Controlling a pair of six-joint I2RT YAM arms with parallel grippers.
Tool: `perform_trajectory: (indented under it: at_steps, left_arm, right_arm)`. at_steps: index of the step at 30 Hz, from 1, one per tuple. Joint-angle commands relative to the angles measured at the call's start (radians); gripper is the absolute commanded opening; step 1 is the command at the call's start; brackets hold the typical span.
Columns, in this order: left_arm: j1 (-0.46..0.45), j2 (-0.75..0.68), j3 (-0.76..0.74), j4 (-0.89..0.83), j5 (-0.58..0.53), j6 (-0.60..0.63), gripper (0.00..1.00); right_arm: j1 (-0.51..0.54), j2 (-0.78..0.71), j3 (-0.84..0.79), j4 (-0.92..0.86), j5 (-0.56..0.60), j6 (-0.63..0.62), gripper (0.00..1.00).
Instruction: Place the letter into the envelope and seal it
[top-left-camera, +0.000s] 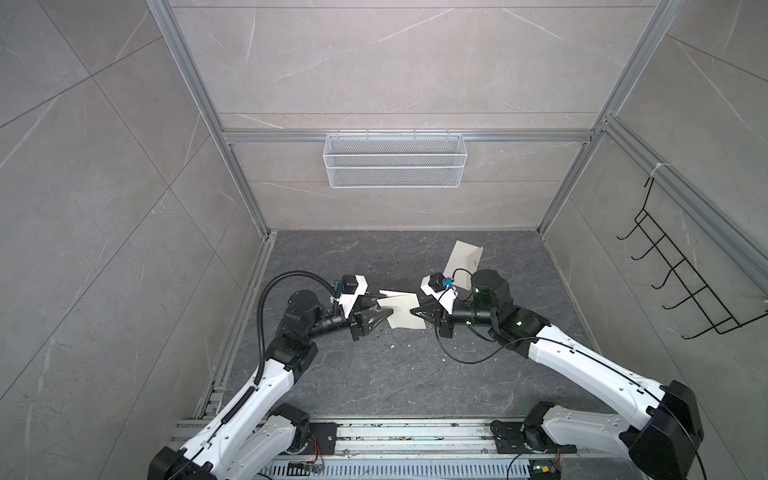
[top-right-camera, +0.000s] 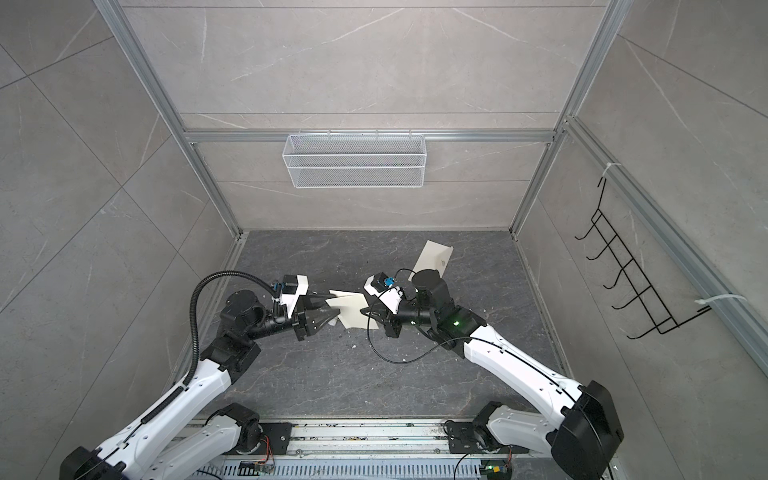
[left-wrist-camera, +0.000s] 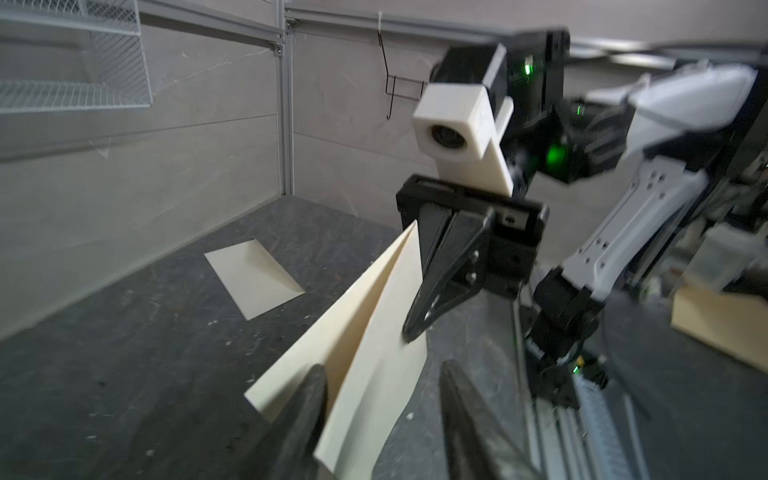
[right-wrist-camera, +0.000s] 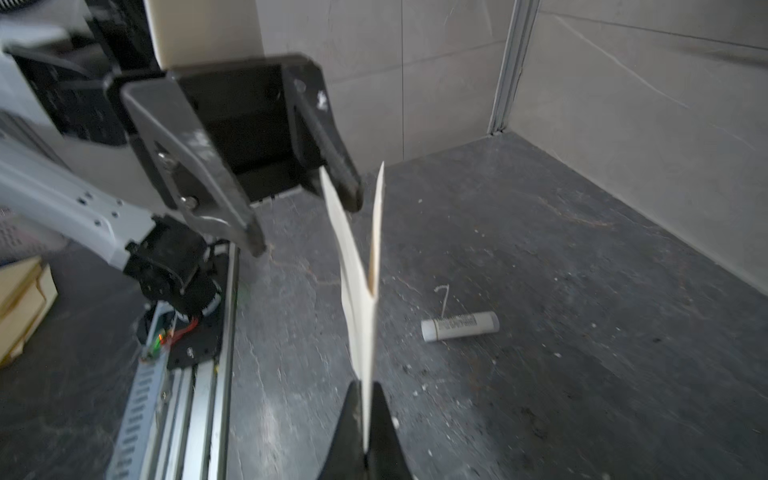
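**Letter held off the table between my two grippers; envelope lying apart.**

The table (top-left-camera: 374, 374) is a dark, veined surface flecked with pale debris. My right gripper (top-left-camera: 412, 311) is closed tight on one edge of the letter (top-left-camera: 404, 311). The letter is a folded sheet showing its pale face, held on edge above mid-table. My left gripper (left-wrist-camera: 382, 365) stands at the opposite edge with its jaws well apart; the sheet passes between the fingers, one finger against the paper, not pinching it. The envelope (top-left-camera: 463, 259) lies flat toward the far right of the table, well apart from the letter. A small white glue stick (right-wrist-camera: 460, 326) lies on its side on the table.
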Motion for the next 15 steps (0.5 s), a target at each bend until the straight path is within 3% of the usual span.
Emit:
perform_trajectory:
  at_steps: [1,6,15]
  left_arm:
    - [-0.007,-0.069,0.095,-0.240,0.075,0.321,0.65]
    - [-0.008,-0.025,0.193,-0.411,0.148,0.486,0.78]
    - [-0.046,0.097,0.239,-0.416,0.240,0.563,0.77]
  right_arm:
    - [0.008,0.009,0.116,-0.434,0.067,-0.280,0.00]
    - [0.024,0.066,0.230,-0.631,0.180,-0.425,0.00]
    - [0.081,0.135,0.322,-0.692,0.258,-0.503,0.00]
